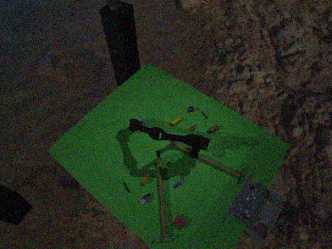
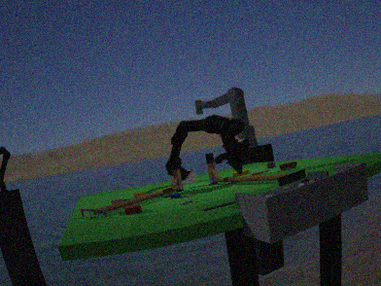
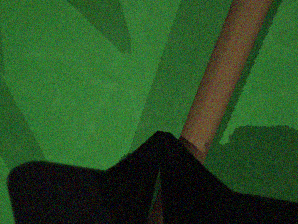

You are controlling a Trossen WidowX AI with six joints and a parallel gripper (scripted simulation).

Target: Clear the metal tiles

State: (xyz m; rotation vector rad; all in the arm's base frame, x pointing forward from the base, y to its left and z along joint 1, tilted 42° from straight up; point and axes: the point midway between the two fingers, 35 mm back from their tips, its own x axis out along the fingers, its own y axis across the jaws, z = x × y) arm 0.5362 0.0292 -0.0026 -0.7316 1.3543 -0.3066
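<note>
The long scraper (image 1: 216, 164) (image 2: 258, 178) lies on the table, its brown handle also in the wrist view (image 3: 220, 80); its dark head (image 1: 240, 175) (image 2: 293, 177) points toward the grey plate. Its upright grip (image 2: 211, 167) stands at the other end. My gripper (image 1: 194, 155) (image 2: 238, 171) (image 3: 162, 138) is shut and low beside the handle, which passes to its right in the wrist view. The steel bench plate (image 1: 235, 205) carries several pale specks that look like metal tiles (image 1: 248, 197); they are too small to count. The catch box (image 1: 274, 205) (image 2: 316, 200) sits beyond it, its inside mostly hidden.
A brown-handled rake (image 1: 161, 199) (image 2: 138, 198) lies beside the scraper. Small objects lie around: a yellow block (image 1: 175, 121), a brown block (image 1: 213, 129), a blue piece (image 1: 179, 183) and a red block (image 1: 179, 222) (image 2: 132, 209). A thin dark bar borders the plate.
</note>
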